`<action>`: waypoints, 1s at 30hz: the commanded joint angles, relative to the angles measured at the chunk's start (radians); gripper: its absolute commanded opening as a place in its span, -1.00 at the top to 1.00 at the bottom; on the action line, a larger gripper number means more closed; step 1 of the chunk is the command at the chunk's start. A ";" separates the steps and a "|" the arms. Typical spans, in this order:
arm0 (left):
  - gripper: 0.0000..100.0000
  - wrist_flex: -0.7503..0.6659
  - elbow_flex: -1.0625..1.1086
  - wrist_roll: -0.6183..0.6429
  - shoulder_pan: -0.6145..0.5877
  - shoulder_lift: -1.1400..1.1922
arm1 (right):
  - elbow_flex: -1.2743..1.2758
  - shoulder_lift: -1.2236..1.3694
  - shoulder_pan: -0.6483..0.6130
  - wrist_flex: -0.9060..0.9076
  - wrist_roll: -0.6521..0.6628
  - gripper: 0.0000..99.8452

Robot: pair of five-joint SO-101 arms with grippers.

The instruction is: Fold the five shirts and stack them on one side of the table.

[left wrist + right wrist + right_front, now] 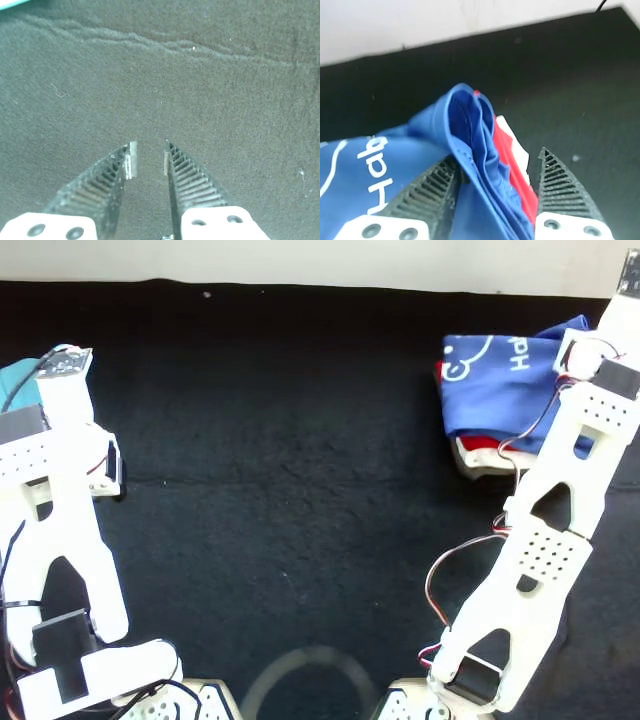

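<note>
A stack of folded shirts lies at the far right of the black table, with a blue printed shirt (500, 385) on top and a red one (480, 443) and a white one (478, 462) under it. My right gripper (499, 157) is open, its jaws either side of the blue shirt's (465, 130) bunched fold, with the red shirt (510, 160) below. In the high view the right gripper (585, 340) sits over the stack's right edge. A teal shirt (15, 380) shows at the left edge. My left gripper (148, 159) is open and empty over bare cloth beside it.
A black cloth (280, 440) covers the table, with a slight ridge in it (150, 42) ahead of the left gripper. A white wall (300, 260) runs behind the far edge. Both arm bases stand at the near edge.
</note>
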 commanded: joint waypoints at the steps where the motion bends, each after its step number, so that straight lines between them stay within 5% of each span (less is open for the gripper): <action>1: 0.78 -0.012 -0.035 -0.005 -0.005 -0.036 | 0.021 0.007 0.012 -0.008 -0.008 0.58; 10: 0.78 -0.012 -0.036 -0.005 -0.005 -0.036 | 0.016 0.042 -0.016 0.117 -0.028 0.57; 19: 0.78 -0.011 -0.036 -0.006 -0.010 -0.038 | -0.153 0.002 -0.015 0.189 -0.227 0.34; 30: 0.78 -0.011 -0.036 -0.006 -0.010 -0.038 | -0.331 0.001 -0.048 0.191 -0.408 0.39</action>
